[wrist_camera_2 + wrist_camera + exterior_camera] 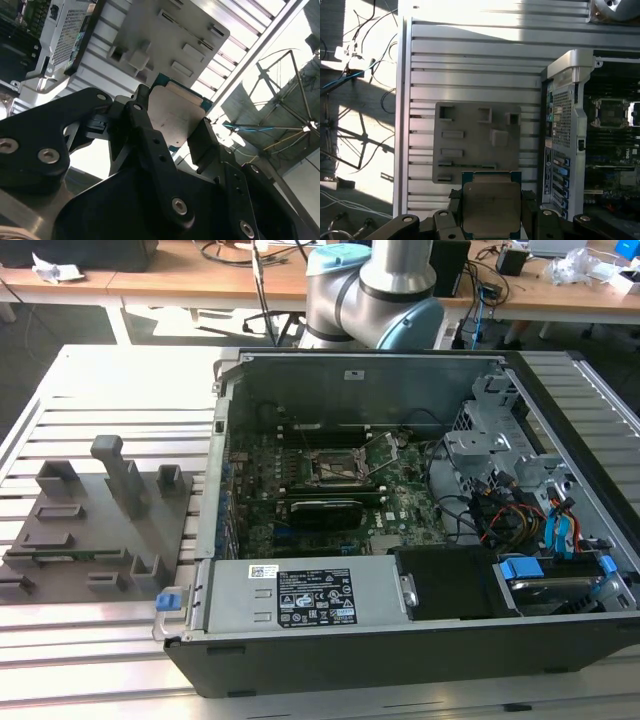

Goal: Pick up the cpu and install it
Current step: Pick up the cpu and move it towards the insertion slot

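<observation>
The cpu [491, 202] is a small square chip with a dull metal top plate and a teal-edged rim. My gripper [491, 216] is shut on it, with a black finger [528, 212] against each side. It hangs high above the slatted table, over the near edge of a grey fixture plate [475, 142]. In the second wrist view the cpu [172, 107] sits between the same fingers of the gripper [175, 135]. The black square socket frame [340, 468] lies open on the motherboard inside the computer case [300, 605]; in the first wrist view the socket [610, 112] is off to one side.
The grey fixture plate [95, 520] with upright pegs and slots lies at the exterior view's left, beside the case. A long black card [325, 512] sits just in front of the socket. Drive cages and cables [520, 510] crowd the case's right. The arm's base [375, 290] stands behind the case.
</observation>
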You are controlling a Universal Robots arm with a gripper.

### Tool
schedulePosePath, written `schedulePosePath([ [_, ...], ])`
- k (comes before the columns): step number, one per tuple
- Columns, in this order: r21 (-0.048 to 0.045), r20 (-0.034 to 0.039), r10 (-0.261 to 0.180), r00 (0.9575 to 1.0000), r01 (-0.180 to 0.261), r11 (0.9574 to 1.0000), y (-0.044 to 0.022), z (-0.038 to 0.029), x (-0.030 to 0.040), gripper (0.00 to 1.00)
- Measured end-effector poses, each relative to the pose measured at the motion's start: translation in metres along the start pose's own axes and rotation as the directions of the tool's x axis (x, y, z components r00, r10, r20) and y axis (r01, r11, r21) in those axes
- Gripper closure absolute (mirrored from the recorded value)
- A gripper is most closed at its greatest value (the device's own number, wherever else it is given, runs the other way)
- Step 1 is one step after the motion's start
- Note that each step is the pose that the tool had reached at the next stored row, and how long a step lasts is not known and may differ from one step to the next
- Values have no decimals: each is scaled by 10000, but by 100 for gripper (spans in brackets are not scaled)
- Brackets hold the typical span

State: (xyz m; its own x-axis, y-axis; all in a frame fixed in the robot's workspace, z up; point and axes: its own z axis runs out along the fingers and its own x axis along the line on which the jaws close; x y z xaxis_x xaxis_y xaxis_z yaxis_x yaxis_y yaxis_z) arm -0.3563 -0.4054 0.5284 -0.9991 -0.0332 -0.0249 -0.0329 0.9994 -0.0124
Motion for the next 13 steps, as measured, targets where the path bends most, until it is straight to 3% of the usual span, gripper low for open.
schedulePosePath([
  [5, 0, -2, 0, 10000, 0, 10000, -2, 129, -94, 45],
  [13, 1, -2, 0, 10000, 0, 10000, -2, 244, -159, 45],
])
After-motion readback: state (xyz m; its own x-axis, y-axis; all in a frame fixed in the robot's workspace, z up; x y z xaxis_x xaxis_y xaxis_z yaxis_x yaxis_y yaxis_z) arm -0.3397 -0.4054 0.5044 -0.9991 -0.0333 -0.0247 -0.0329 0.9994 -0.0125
